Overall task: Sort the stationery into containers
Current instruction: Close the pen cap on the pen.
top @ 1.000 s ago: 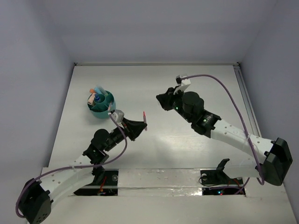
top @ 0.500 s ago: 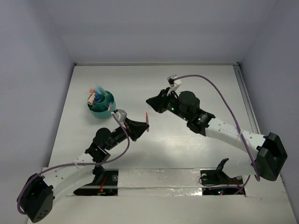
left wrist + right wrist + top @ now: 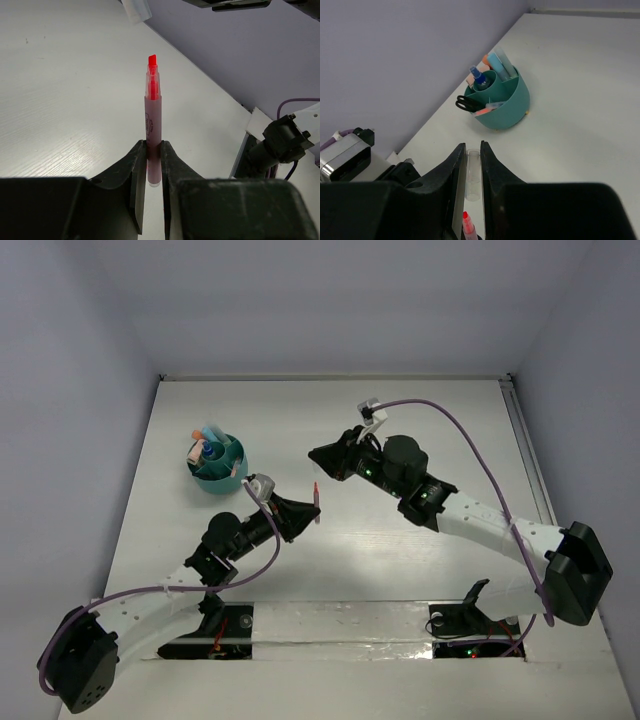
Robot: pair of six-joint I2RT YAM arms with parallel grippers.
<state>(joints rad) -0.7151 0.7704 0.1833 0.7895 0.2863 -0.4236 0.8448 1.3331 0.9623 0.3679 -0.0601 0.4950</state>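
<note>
We see the left gripper point(image 3: 153, 172) closed tight on the pink marker point(image 3: 153, 120), pinching it near its bottom end. The marker sticks straight out past the fingers, and its red tip point(image 3: 152, 61) is bare. It is up off the white table point(image 3: 250, 410), near the middle. Right in front of that tip is the right gripper point(image 3: 472, 150). Its two fingers are close together with a clear cap point(image 3: 473, 177) between them, and it looks like they are holding it. The open end of the cap points at the red tip, just beside it, but we cannot tell if they touch. So the right gripper and its cap are the things that stand in front of the marker. The teal pot point(image 3: 507, 112) sits on the table off to the left, well apart from the marker, near the left wall. The black-handled scissors point(image 3: 469, 103) and a pink pen are in the side part closest to the grippers. The blue-capped tube point(image 3: 477, 77) stands in the round middle cup. A light blue piece point(image 3: 501, 64) and an orange one poke up from the far part. A purple cable point(image 3: 445, 405) loops over the right arm, above the table.
</note>
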